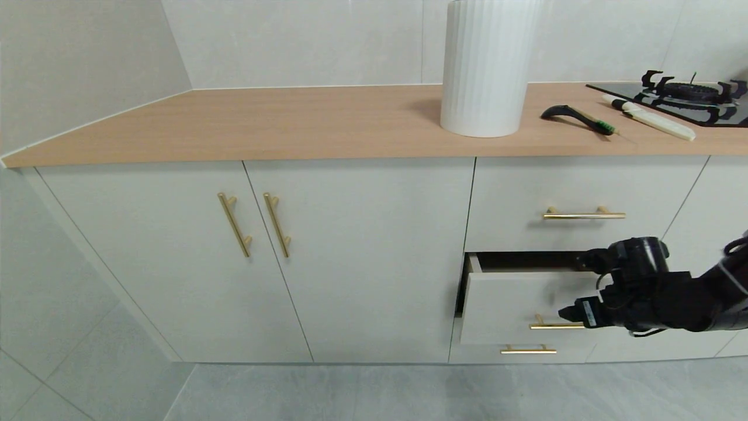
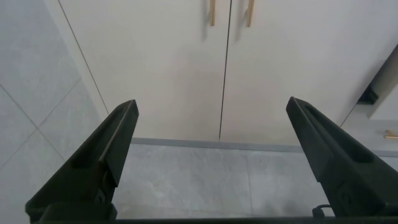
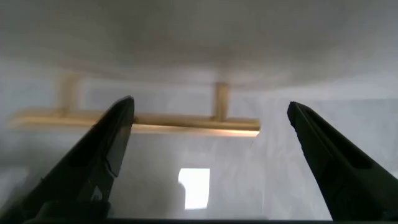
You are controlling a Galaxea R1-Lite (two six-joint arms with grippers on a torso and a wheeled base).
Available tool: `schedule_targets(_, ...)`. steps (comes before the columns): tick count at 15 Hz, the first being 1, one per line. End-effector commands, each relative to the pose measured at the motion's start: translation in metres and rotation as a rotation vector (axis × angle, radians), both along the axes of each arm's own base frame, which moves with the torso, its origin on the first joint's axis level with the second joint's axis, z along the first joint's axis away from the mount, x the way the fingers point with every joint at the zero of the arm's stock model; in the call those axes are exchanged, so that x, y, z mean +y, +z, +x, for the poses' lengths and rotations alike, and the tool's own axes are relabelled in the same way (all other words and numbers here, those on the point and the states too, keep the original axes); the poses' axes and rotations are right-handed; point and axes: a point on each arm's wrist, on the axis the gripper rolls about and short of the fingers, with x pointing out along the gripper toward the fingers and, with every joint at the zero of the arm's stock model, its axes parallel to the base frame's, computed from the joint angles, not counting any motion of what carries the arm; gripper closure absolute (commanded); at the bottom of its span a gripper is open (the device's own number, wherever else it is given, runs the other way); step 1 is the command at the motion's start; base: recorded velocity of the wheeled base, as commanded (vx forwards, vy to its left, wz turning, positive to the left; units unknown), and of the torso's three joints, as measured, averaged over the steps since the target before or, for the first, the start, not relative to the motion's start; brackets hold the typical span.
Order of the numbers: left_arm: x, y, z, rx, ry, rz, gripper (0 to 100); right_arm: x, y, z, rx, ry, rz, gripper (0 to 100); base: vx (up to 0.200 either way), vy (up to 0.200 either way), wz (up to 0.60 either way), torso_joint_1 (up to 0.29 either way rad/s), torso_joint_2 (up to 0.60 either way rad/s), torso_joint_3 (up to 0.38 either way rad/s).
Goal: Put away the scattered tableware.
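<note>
Two pieces of tableware lie on the wooden counter point(image 1: 280, 123) at the right: a black spoon point(image 1: 575, 118) with a green-tipped handle, and a long white utensil point(image 1: 648, 117) beside it. Below them the middle drawer point(image 1: 508, 304) is pulled partly out. My right gripper point(image 1: 581, 286) is open, close in front of that drawer's front near its gold handle point(image 1: 555, 325). In the right wrist view the handle point(image 3: 134, 121) runs behind the spread fingers point(image 3: 115, 134). My left gripper point(image 2: 211, 109) is open and holds nothing, low before the cabinet doors point(image 2: 224, 68).
A tall white ribbed container point(image 1: 485, 64) stands on the counter left of the spoon. A black stove point(image 1: 689, 96) sits at the far right. The top drawer point(image 1: 584, 199) and bottom drawer point(image 1: 526, 351) are closed. Grey floor tiles point(image 1: 380, 392) lie in front.
</note>
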Motion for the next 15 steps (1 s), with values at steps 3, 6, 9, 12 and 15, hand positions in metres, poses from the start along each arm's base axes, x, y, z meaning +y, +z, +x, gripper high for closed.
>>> schedule_targets(3,0.0,0.0,0.0,0.0,0.001,0.0,0,0.013,0.119,-0.063,-0.177,0.104,0.077,0,0.0,0.0,0.0,0.0,0.0,0.0)
schedule_targets(6,0.0,0.0,0.0,0.0,0.001,0.0,0,0.03,0.111,-0.057,-0.158,0.119,0.128,0,0.0,0.0,0.0,0.0,0.0,0.0)
schedule_targets(9,0.0,0.0,0.0,0.0,0.001,0.0,0,0.039,0.083,-0.035,-0.144,0.112,0.116,0,0.0,0.0,0.0,0.0,0.0,0.0)
schedule_targets(12,0.0,0.0,0.0,0.0,0.001,0.0,0,0.042,0.06,-0.021,-0.145,0.099,0.117,0,0.0,0.0,0.0,0.0,0.0,0.0)
schedule_targets(15,0.0,0.0,0.0,0.0,0.001,0.0,0,0.042,0.044,-0.01,-0.212,0.071,0.098,0,0.0,0.0,0.0,0.0,0.0,0.0)
